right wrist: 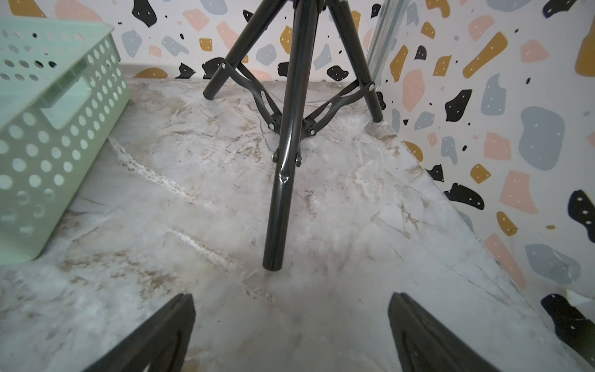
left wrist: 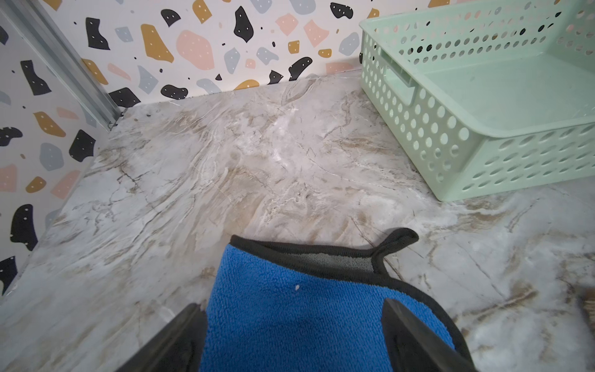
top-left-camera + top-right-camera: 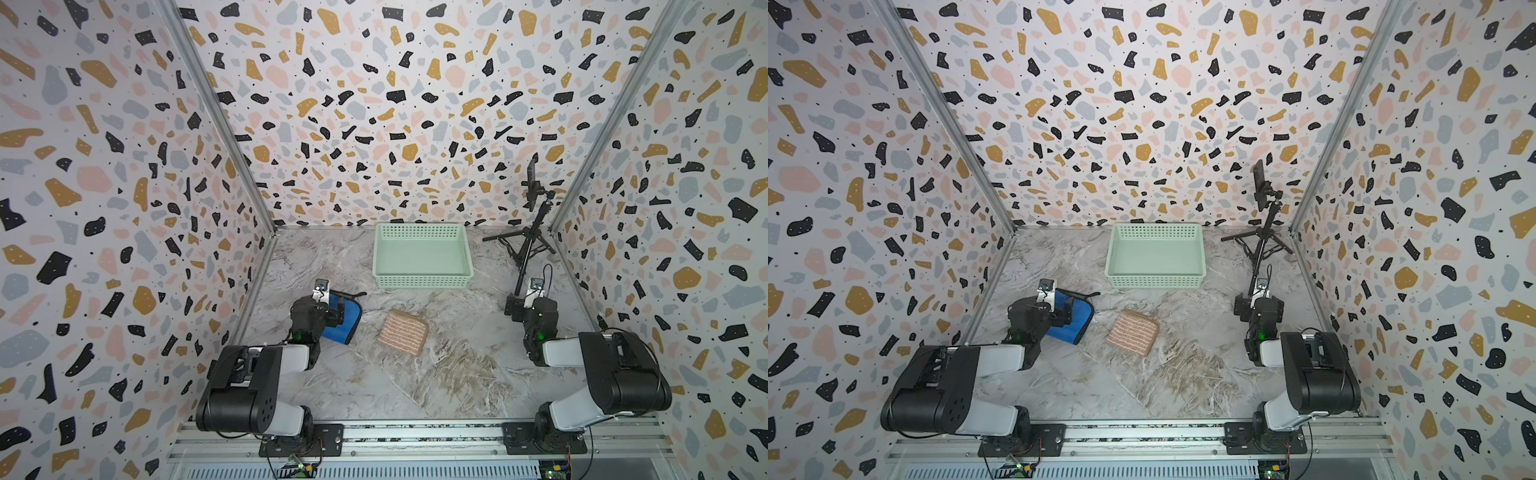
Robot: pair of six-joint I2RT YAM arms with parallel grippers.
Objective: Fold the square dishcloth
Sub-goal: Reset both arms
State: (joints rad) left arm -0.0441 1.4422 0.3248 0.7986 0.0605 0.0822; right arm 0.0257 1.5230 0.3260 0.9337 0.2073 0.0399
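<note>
Left wrist view: blue dishcloth [image 2: 289, 322] lies between the spread left fingers [image 2: 412, 338].

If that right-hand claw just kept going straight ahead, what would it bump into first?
Most likely the black tripod, whose near leg stands dead ahead of the right gripper, jaws open. If it tilts downward, the marble table might come first.

**Black housings, pale grey links**

Left arm [image 3: 249, 386] and right arm [image 3: 615, 374]: glossy black housings, pale grey links, a green light [image 3: 297, 335] on each. Thin black cables [image 3: 551, 275]; bolted black base plates [image 3: 328, 436]. Left gripper [image 2: 289, 302], right gripper [image 1: 292, 294]: tapered black fingers [image 1: 418, 331].
</note>
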